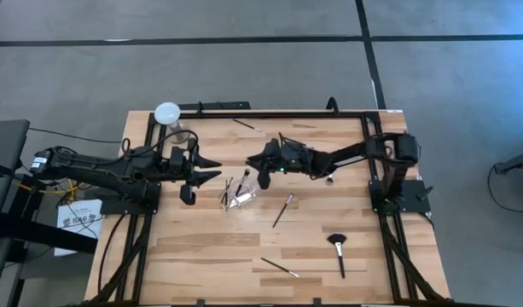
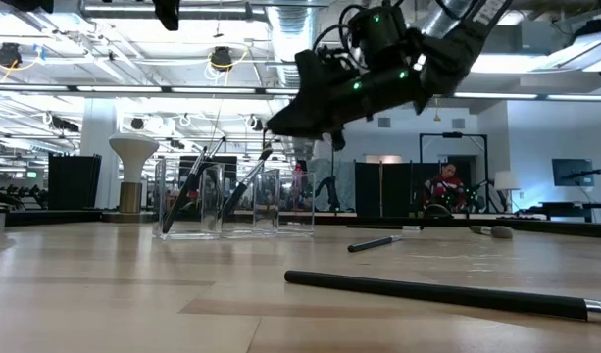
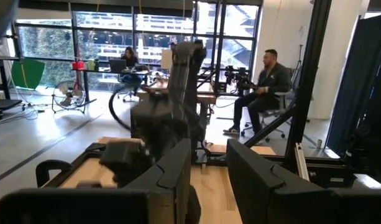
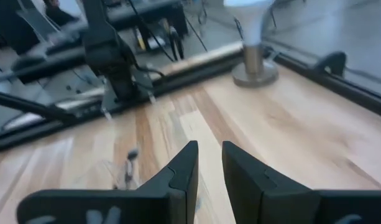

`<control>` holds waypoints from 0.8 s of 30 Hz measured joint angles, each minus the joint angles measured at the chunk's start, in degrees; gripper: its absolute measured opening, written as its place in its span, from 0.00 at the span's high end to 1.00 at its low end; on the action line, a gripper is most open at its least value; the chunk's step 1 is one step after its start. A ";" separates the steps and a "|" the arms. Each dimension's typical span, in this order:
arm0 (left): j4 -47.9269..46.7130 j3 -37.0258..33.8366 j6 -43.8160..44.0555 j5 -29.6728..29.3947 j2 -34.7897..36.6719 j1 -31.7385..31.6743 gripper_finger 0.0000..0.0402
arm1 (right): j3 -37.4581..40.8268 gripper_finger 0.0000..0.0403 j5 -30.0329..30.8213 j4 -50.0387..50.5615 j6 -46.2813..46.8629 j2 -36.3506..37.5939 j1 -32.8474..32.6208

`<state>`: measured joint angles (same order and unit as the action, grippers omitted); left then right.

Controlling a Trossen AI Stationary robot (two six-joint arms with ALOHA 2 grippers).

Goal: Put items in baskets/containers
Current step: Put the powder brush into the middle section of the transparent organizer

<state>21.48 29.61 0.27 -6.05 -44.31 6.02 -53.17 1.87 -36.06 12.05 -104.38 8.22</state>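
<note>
The clear cup (image 1: 242, 194), holding several makeup brushes (image 1: 228, 189), stands just below the right gripper (image 1: 254, 159), whose fingers are parted and empty. The left gripper (image 1: 212, 169) hovers beside it, fingers spread. A fan brush (image 1: 338, 248) lies well apart.

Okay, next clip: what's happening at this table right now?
Two robot arms are sorting makeup brushes into a clear cup, which already holds a few. The right gripper hovers just above and beside the cup, fingers open and empty. The left gripper waits open on the cup's other side. Still loose on the table: a fan brush and at least three thin brushes, one near the cup.
</note>
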 joint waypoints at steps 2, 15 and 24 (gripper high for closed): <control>-0.03 -0.20 -0.08 -1.08 0.00 0.00 0.75 | 0.00 0.84 0.02 7.20 0.21 3.37 0.19; 0.04 -0.20 -0.07 -2.12 0.00 -0.01 0.75 | -0.02 0.84 9.21 55.20 16.56 18.78 -4.05; -0.12 -0.22 -0.04 -2.10 0.00 -0.01 0.75 | -0.02 0.84 13.50 79.26 9.91 20.06 -2.54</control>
<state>21.36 29.39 0.23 -8.14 -44.31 6.01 -53.19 15.37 43.20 21.96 -84.32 5.67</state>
